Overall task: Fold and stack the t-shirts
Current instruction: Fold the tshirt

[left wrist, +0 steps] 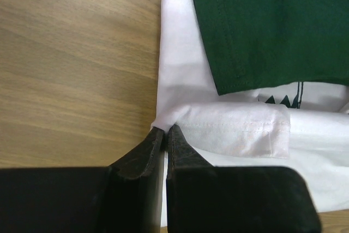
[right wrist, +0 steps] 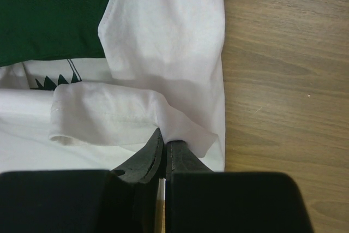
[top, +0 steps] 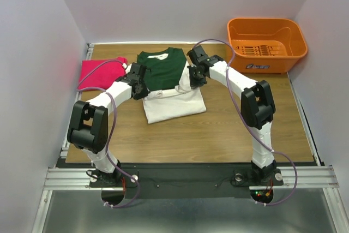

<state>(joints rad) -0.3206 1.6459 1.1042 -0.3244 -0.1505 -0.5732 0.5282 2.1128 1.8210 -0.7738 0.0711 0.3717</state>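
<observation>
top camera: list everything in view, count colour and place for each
white and green t-shirt: 1, white with dark green, middle of the table, partly folded
pink t-shirt: 1, bright pink-red, far left of the table, beside the other shirt
basket: 1, orange plastic, far right corner
table: 1, brown wood, under everything
arms: 2, white and black, bases at the near edge, both reaching to the white and green t-shirt
left tool: 1, black, shut on the left edge of the white and green t-shirt
right tool: 1, black, shut on the right edge of the same shirt
</observation>
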